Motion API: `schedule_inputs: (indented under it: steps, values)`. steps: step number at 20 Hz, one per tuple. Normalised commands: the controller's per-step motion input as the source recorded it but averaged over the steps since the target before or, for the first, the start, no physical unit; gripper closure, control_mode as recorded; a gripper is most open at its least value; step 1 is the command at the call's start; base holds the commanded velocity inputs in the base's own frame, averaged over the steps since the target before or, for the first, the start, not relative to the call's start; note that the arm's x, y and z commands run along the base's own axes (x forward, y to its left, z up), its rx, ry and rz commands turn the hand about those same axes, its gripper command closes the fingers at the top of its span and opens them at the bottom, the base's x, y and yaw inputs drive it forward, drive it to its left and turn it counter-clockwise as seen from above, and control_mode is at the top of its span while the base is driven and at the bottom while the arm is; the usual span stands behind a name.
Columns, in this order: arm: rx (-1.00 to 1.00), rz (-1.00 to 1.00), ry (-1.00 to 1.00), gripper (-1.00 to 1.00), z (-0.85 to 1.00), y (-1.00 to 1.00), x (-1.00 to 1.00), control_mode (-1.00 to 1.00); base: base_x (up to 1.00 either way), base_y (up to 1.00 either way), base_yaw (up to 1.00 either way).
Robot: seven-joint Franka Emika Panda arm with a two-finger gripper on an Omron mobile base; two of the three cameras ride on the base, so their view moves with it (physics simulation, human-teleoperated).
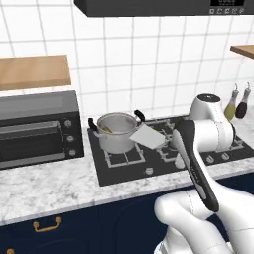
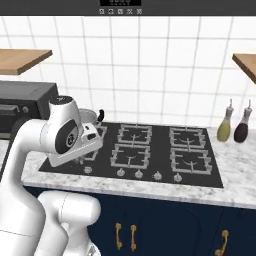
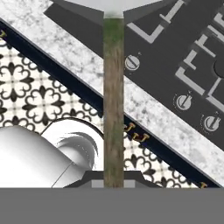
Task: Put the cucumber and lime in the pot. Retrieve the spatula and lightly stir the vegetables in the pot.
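Observation:
The steel pot with black loop handles stands on the hob's left rear burner; its rim also peeks from behind my arm. Inside it a dull yellow-green piece, the cucumber, lies against the left wall. The lime is hidden. My gripper is shut on the spatula's wooden handle. The pale flat spatula blade hangs tilted just right of the pot, close to its rim and outside it.
A black toaster oven sits left of the hob. Two bottles stand at the hob's right. Control knobs line the hob's front edge. Wooden shelves hang on both sides.

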Motion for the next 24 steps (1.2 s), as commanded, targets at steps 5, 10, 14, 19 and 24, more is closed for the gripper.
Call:
schedule_inputs:
  steps: [5,10,14,19,24]
  values:
    - [0.0,0.0,0.0,1.0,0.0,0.0,0.0,1.0,0.4,0.53,0.0]
    - [0.0,0.0,0.0,1.0,0.0,0.0,0.0,1.0,0.24,0.14,0.0]
    - [0.0,0.0,0.0,1.0,0.0,0.0,0.0,1.0,0.02,0.51,0.0]
    - [0.0,0.0,0.0,1.0,0.0,0.0,0.0,1.0,0.1,0.45,0.0]
    - [-0.01,0.0,0.01,1.0,0.2,-0.07,0.09,-1.0,0.0,0.0,0.0]
